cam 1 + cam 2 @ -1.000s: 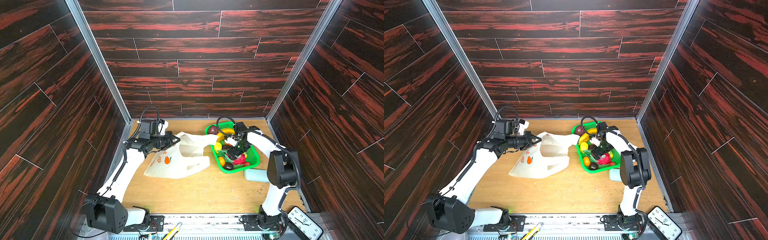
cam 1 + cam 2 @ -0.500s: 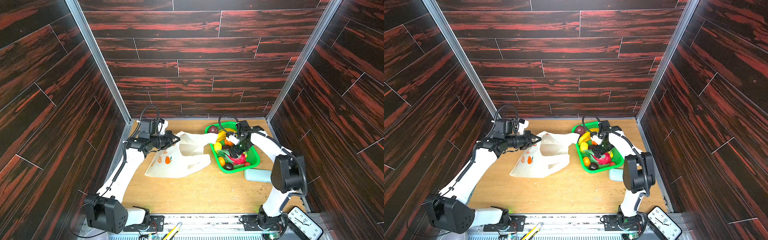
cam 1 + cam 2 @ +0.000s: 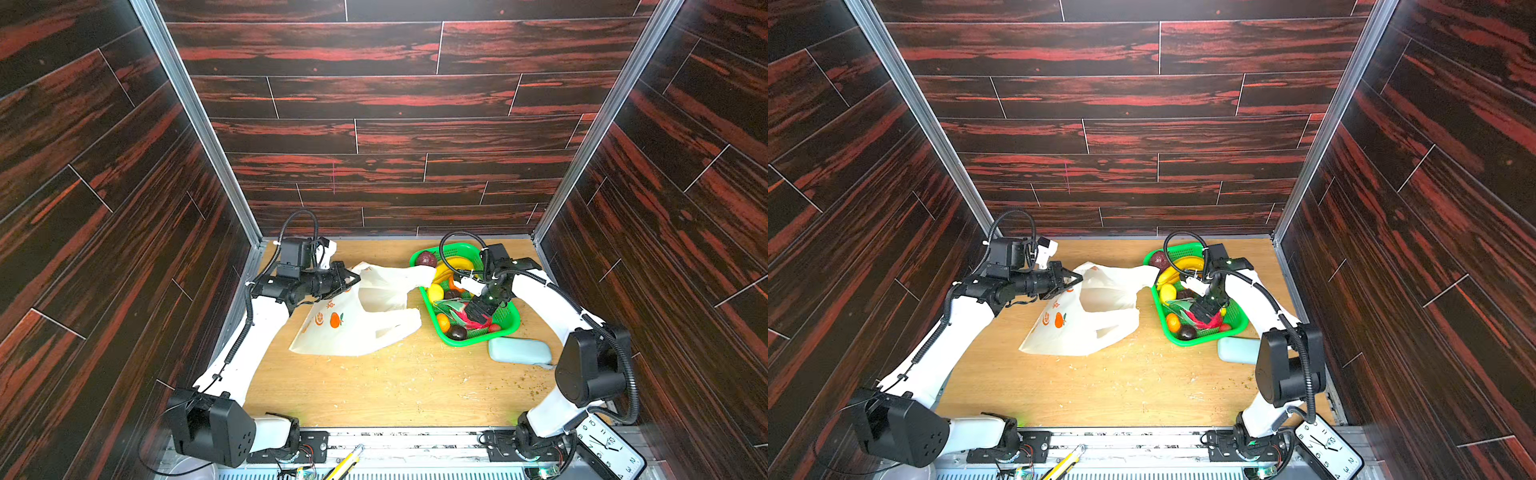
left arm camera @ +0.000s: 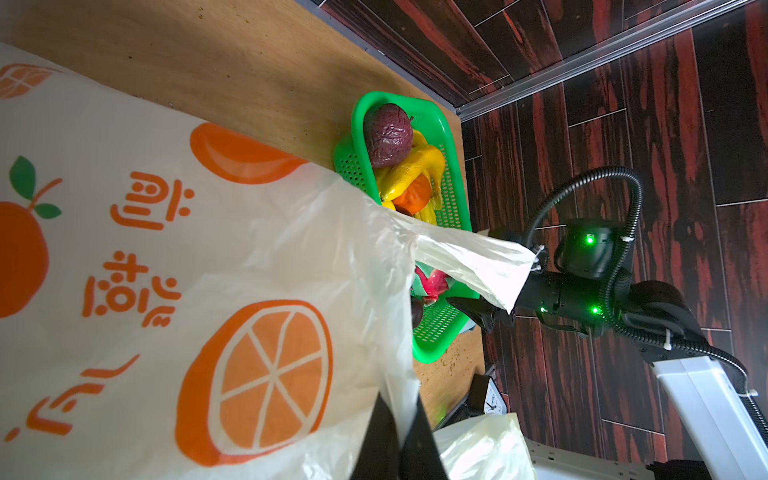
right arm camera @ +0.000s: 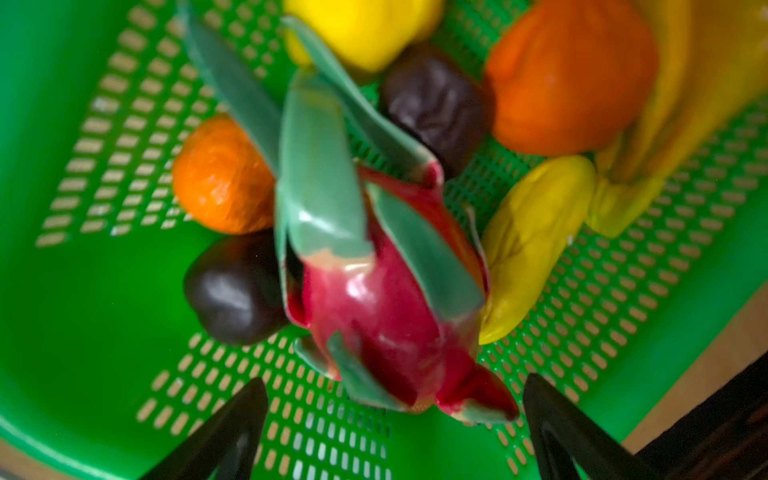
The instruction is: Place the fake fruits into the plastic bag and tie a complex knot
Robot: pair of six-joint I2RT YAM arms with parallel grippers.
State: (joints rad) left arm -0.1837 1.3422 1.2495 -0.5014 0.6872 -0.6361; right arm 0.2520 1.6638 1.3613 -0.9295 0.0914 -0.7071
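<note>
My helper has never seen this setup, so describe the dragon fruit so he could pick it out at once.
Find the green mesh basket on the right of the table. In its near half, under the open right hand, lies the dragon fruit. Unlike the orange, dark purple ball and yellow fruit beside it, it is pink-red with green leaf tips.

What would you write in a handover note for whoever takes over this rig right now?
Left gripper: shut on the rim of the plastic bag, holding it up.
Right gripper: open, jaws either side of the dragon fruit in the green basket.
Fake fruits: all visible ones in the basket.
Done: bag edge lifted.
Left: bag every fruit, tie the knot.
</note>
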